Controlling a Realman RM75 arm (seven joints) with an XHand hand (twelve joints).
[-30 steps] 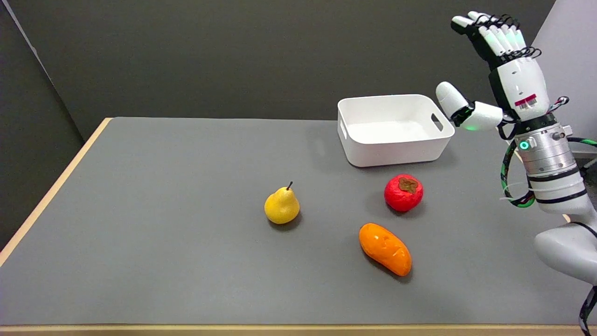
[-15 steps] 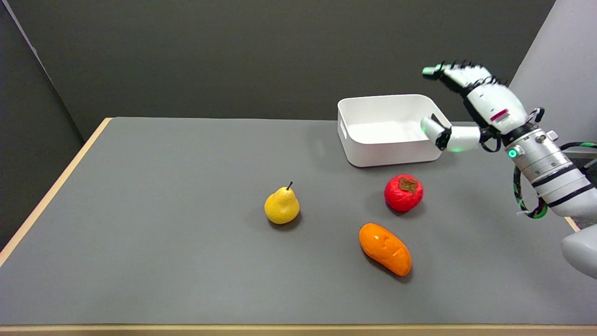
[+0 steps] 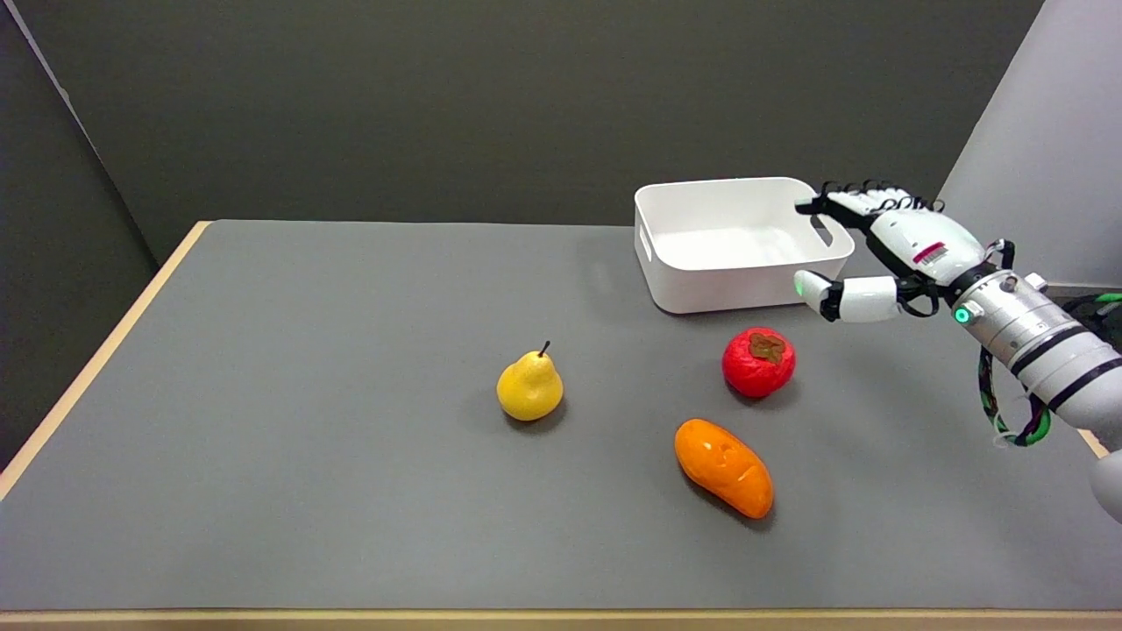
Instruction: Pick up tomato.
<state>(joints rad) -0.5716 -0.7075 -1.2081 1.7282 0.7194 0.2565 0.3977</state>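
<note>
The tomato (image 3: 758, 361) is red with a brown calyx on top and sits on the grey table (image 3: 307, 438) right of centre. My right hand (image 3: 881, 254) hovers up and to the right of it, in front of the bin's right end, apart from the fruit. Its fingers are spread, palm turned down and leftward, thumb stretched toward the tomato, and it holds nothing.
A white plastic bin (image 3: 736, 241) stands behind the tomato. An orange mango-like fruit (image 3: 724, 467) lies just in front of the tomato. A yellow pear (image 3: 529, 386) stands to the left. The table's wooden edge runs along the left and front.
My right hand has swung down from an upright raised pose at the upper right and moved left, closing in on the tomato. The fruits and bin have not moved.
</note>
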